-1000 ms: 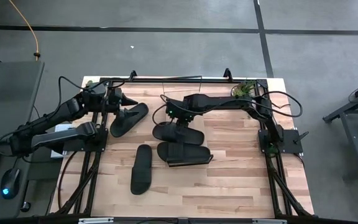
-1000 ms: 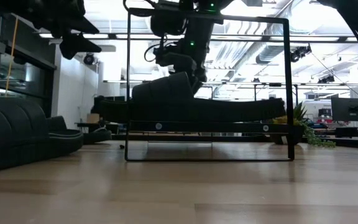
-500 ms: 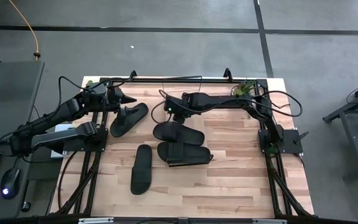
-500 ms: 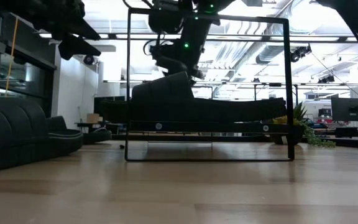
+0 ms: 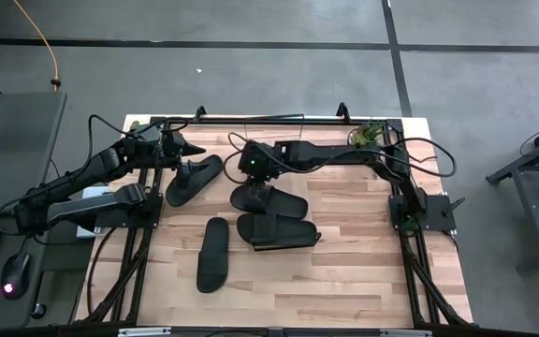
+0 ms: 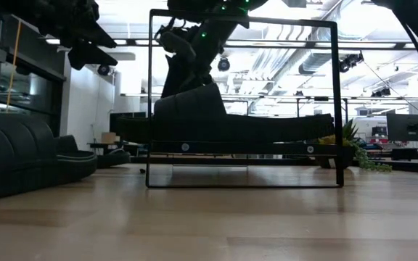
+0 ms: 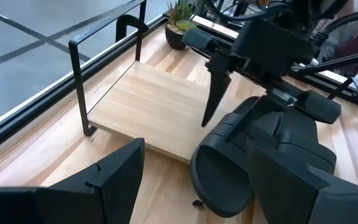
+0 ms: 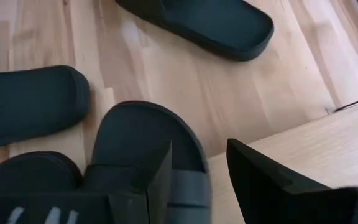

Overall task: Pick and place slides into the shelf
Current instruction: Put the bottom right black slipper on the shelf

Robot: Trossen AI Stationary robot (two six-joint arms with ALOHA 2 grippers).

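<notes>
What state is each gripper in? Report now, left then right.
Left gripper: open, holding nothing, above a slide.
Right gripper: open, holding nothing, above another slide.

The high view looks straight down from well above, taking in the whole table [image 5: 344, 243] and both arms. The low view sits at tabletop height, facing level through the shelf [image 6: 242, 147] frame into the room. The left wrist view looks closely over the shelf plank and two slides side by side. The right wrist view looks down, close, on those same slides.
</notes>
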